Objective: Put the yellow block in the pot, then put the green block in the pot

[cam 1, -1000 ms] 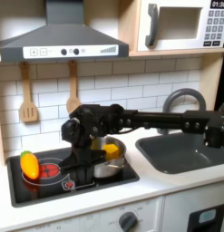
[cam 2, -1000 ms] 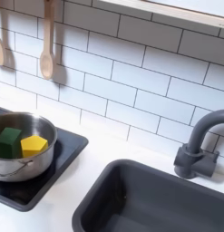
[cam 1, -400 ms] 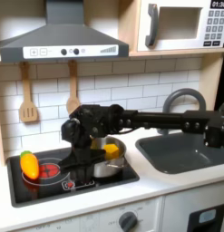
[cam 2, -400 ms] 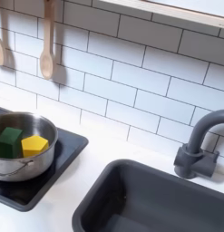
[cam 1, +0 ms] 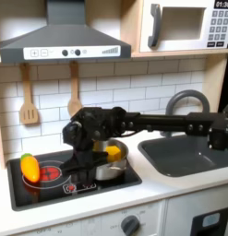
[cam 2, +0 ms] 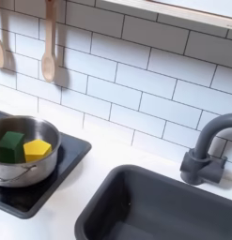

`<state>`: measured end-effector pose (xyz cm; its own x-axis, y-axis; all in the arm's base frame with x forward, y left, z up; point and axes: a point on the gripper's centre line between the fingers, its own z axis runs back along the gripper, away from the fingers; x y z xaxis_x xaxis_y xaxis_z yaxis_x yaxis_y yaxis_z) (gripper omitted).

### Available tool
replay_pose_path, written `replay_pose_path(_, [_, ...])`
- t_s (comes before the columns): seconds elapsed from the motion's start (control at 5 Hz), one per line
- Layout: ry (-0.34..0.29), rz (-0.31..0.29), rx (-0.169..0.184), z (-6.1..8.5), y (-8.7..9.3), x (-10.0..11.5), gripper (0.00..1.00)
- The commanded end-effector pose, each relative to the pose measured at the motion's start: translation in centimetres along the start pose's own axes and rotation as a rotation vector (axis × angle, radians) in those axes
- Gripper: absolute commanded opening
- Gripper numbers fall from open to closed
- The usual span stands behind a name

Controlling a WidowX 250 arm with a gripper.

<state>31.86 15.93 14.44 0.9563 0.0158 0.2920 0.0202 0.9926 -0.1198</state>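
A: Starting with the first exterior view: the gripper (cam 1: 88, 159) is hanging low over the stove (cam 1: 51, 189), just at the pot's (cam 1: 111, 166) left in the first exterior view. Open or closed, I cannot tell, it's all dark. A bit of yellow is peeking above the pot rim. An orange toy vegetable (cam 1: 30, 167) is lying well apart on the burner.

B: Second exterior view?

A: The yellow block (cam 2: 35, 149) and the green block (cam 2: 9, 145) are both sitting inside the pot (cam 2: 38, 169), touching side by side. The sink (cam 2: 155, 206) is sitting to the second exterior view's right.

B: So?

A: Judging both placements done; the arm's still pushing the pot to the right.
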Motion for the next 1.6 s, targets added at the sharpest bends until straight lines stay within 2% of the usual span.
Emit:
replay_pose_path(0.0, [-0.014,-0.004,0.000,0.0,-0.1,0.1,0.00])
replay_pose_path(1.0, [-0.038,-0.019,-0.019,-0.4,-0.9,1.8,0.00])
replay_pose_path(1.4, [-0.048,-0.009,-0.017,0.5,-0.3,1.1,0.00])
